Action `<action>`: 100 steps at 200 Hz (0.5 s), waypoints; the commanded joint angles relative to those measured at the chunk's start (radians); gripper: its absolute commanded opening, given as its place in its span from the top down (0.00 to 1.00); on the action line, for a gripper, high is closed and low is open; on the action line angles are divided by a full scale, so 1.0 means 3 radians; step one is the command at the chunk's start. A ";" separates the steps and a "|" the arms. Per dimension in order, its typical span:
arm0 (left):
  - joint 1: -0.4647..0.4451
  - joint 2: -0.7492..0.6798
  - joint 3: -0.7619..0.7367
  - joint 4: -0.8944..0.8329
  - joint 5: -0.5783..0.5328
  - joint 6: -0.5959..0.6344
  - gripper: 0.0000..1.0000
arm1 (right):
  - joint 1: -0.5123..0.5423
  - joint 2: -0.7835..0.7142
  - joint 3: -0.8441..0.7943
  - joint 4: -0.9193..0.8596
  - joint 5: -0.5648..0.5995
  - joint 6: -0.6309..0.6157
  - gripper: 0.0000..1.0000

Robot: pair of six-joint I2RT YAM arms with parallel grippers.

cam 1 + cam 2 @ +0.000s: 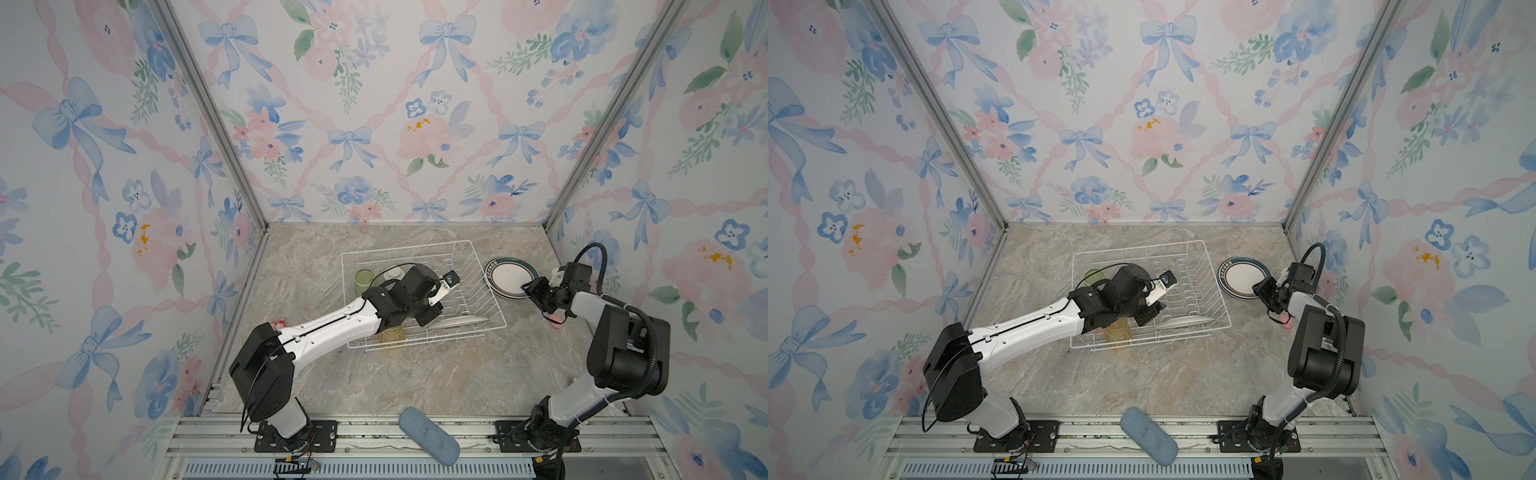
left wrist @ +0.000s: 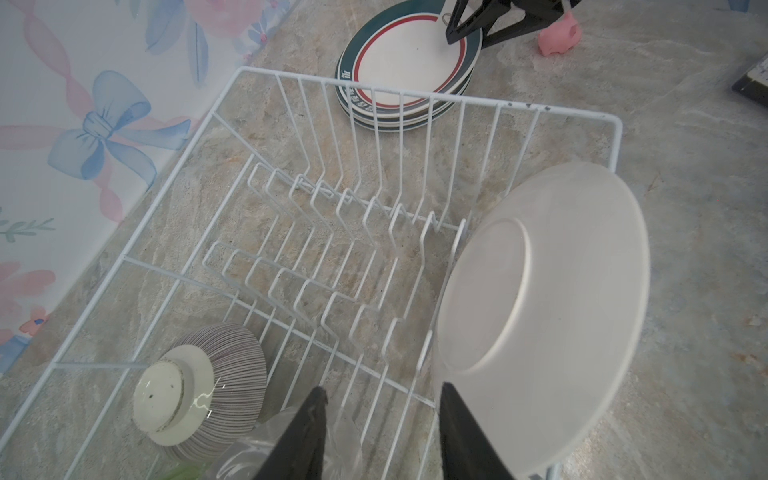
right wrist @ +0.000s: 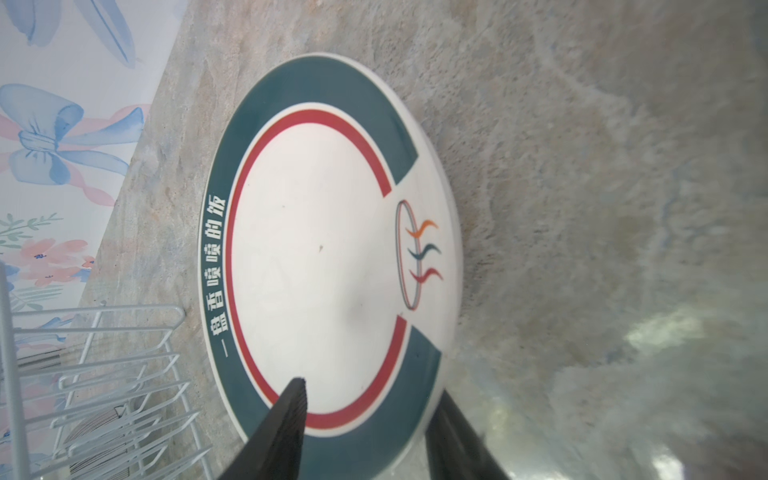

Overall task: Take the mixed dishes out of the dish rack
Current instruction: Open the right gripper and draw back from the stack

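The white wire dish rack (image 1: 415, 246) (image 1: 1142, 246) (image 2: 582, 113) stands mid-table. One plate (image 1: 457, 321) (image 2: 552, 291) leans in its near right end, underside showing. A green tumbler (image 1: 363, 281), a yellow tumbler (image 1: 392, 336), a clear tumbler (image 2: 249, 453) and the upturned striped bowl (image 2: 216, 374) sit in its left half. My left gripper (image 1: 430, 318) (image 2: 382, 395) hangs part open above the rack, its fingers clear of that plate. Right of the rack lies a stack of dark-rimmed plates (image 1: 509, 276) (image 3: 316, 257). My right gripper (image 1: 527, 286) (image 3: 372, 388) is open, its fingers astride the top plate's rim.
A small pink toy (image 1: 557, 325) (image 2: 559, 39) lies on the table under the right wrist. A blue oblong pad (image 1: 428, 436) rests on the front rail. Something pink-red (image 1: 279, 323) peeks out beside the left forearm. Patterned walls close three sides.
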 commanded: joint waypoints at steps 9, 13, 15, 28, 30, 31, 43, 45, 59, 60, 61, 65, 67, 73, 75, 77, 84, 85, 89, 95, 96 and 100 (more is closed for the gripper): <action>-0.0011 -0.0119 -0.0047 -0.0055 -0.0030 0.0049 0.58 | 0.0044 -0.0177 0.0025 -0.0211 0.0096 -0.0095 0.48; -0.0013 -0.0122 -0.0047 -0.0057 -0.0029 0.0050 0.58 | 0.0052 -0.0183 0.0023 -0.0222 0.0098 -0.0097 0.48; -0.0012 -0.0122 -0.0047 -0.0055 -0.0029 0.0050 0.58 | 0.0051 -0.0188 0.0023 -0.0222 0.0104 -0.0096 0.48; -0.0015 -0.0127 -0.0047 -0.0063 -0.0028 0.0048 0.58 | 0.0054 -0.0222 0.0016 -0.0239 0.0110 -0.0101 0.47; -0.0011 -0.0127 -0.0047 -0.0062 -0.0024 0.0047 0.58 | 0.0054 -0.0225 0.0016 -0.0244 0.0111 -0.0107 0.47; -0.0013 -0.0127 -0.0047 -0.0062 -0.0026 0.0048 0.58 | 0.0053 -0.0225 0.0017 -0.0246 0.0111 -0.0106 0.47; -0.0012 -0.0135 -0.0049 -0.0067 -0.0007 0.0050 0.58 | 0.0056 -0.0253 0.0009 -0.0270 0.0118 -0.0112 0.46; -0.0013 -0.0137 -0.0048 -0.0067 -0.0004 0.0050 0.58 | 0.0054 -0.0255 0.0011 -0.0273 0.0117 -0.0115 0.47; -0.0019 -0.0138 -0.0038 -0.0077 0.0026 0.0039 0.58 | 0.0055 -0.0302 -0.0002 -0.0297 0.0116 -0.0123 0.46; -0.0020 -0.0138 -0.0035 -0.0080 0.0027 0.0037 0.58 | 0.0054 -0.0307 -0.0002 -0.0301 0.0116 -0.0127 0.46; -0.0018 -0.0138 -0.0034 -0.0081 0.0031 0.0038 0.58 | 0.0055 -0.0312 -0.0002 -0.0302 0.0119 -0.0129 0.46; -0.0022 -0.0137 -0.0028 -0.0092 0.0040 0.0038 0.58 | 0.0055 -0.0331 -0.0010 -0.0313 0.0117 -0.0133 0.46; -0.0023 -0.0136 -0.0023 -0.0100 0.0046 0.0037 0.58 | 0.0054 -0.0343 -0.0016 -0.0318 0.0117 -0.0132 0.46; -0.0039 -0.0133 -0.0004 -0.0120 0.0053 0.0039 0.58 | 0.0056 -0.0386 -0.0021 -0.0340 0.0115 -0.0141 0.46; -0.0043 -0.0132 0.0002 -0.0129 0.0054 0.0042 0.58 | 0.0056 -0.0399 -0.0024 -0.0346 0.0116 -0.0145 0.46; -0.0049 -0.0132 0.0006 -0.0136 0.0054 0.0043 0.58 | 0.0054 -0.0417 -0.0023 -0.0353 0.0116 -0.0154 0.46; -0.0082 -0.0133 0.0032 -0.0167 0.0052 0.0055 0.58 | 0.0056 -0.0484 -0.0033 -0.0388 0.0121 -0.0168 0.46; -0.0082 -0.0132 0.0036 -0.0171 0.0053 0.0055 0.58 | 0.0057 -0.0493 -0.0036 -0.0392 0.0121 -0.0170 0.46; -0.0105 -0.0132 0.0047 -0.0190 0.0052 0.0072 0.58 | 0.0057 -0.0536 -0.0042 -0.0416 0.0124 -0.0184 0.46; -0.0133 -0.0128 0.0076 -0.0225 0.0038 0.0087 0.58 | 0.0057 -0.0601 -0.0043 -0.0461 0.0136 -0.0202 0.45; -0.0138 -0.0128 0.0081 -0.0230 0.0038 0.0089 0.58 | 0.0057 -0.0618 -0.0043 -0.0470 0.0136 -0.0205 0.45; -0.0163 -0.0127 0.0100 -0.0248 0.0030 0.0094 0.58 | 0.0058 -0.0665 -0.0047 -0.0497 0.0140 -0.0221 0.45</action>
